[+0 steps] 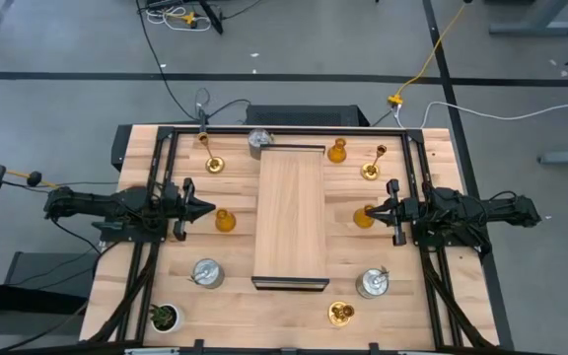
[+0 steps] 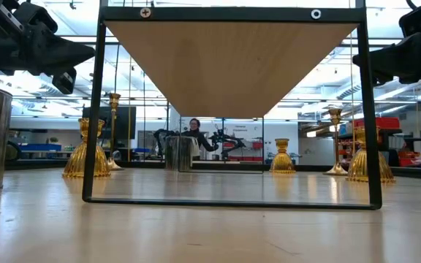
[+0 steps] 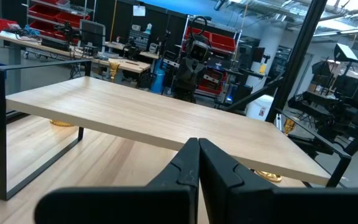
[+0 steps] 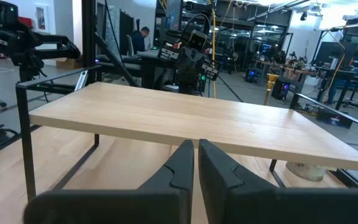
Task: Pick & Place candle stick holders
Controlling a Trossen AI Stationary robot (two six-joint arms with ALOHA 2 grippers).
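Ringing a raised wooden shelf point(image 1: 290, 212) on black legs, nine holders were spread over the table point(image 1: 294, 316). The left gripper point(image 1: 208, 208) was held shut and empty above the left side, tip just beside an amber holder point(image 1: 225, 220). The right gripper point(image 1: 374, 210) was likewise shut on nothing, tip close to a second amber holder point(image 1: 363, 216). A third amber holder point(image 1: 337, 151) and a silver holder point(image 1: 260, 140) were seen at the far edge, with gold holders at far left point(image 1: 213, 163) and far right point(image 1: 371, 170). Near the front, two silver holders point(image 1: 206, 273) point(image 1: 372, 284) and a gold holder point(image 1: 341, 314) were set apart, a small plant point(image 1: 164, 317) in the front left corner. Bare wood was left between shelf and front edge. Black frame rails were run along both sides.
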